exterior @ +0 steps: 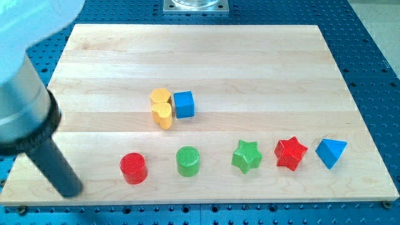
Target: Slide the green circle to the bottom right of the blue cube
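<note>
The green circle [188,160] stands near the view's bottom, middle of the wooden board [250,56]. The blue cube [184,104] sits above it, at the board's middle, touching a yellow hexagon [160,96] and a yellow heart [163,114] on its left. My dark rod comes in from the view's left; my tip [72,189] rests near the board's bottom left corner, left of the red circle [133,168] and far left of the green circle, touching no block.
A green star [247,155], a red star [290,152] and a blue triangle [330,152] stand in a row right of the green circle. A metal mount [195,5] is at the top edge. The blue perforated table [375,37] surrounds the board.
</note>
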Motion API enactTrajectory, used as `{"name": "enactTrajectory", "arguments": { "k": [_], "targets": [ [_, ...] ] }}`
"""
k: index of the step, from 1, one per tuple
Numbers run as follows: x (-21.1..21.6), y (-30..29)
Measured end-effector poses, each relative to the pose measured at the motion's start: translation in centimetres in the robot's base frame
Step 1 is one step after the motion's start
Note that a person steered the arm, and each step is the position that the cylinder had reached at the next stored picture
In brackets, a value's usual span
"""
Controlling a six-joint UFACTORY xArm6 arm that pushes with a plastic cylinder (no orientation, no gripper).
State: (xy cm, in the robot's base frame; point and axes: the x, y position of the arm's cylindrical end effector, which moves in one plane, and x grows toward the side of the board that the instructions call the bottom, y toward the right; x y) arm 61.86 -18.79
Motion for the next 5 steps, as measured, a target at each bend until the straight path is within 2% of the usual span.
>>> {"name": "enactTrajectory", "arguments": {
  "k": [3, 4, 5],
  "targets": [
    [-3.7, 12.3],
    [-3.0, 13.8],
    [-7.3, 14.8]
  ]
}}
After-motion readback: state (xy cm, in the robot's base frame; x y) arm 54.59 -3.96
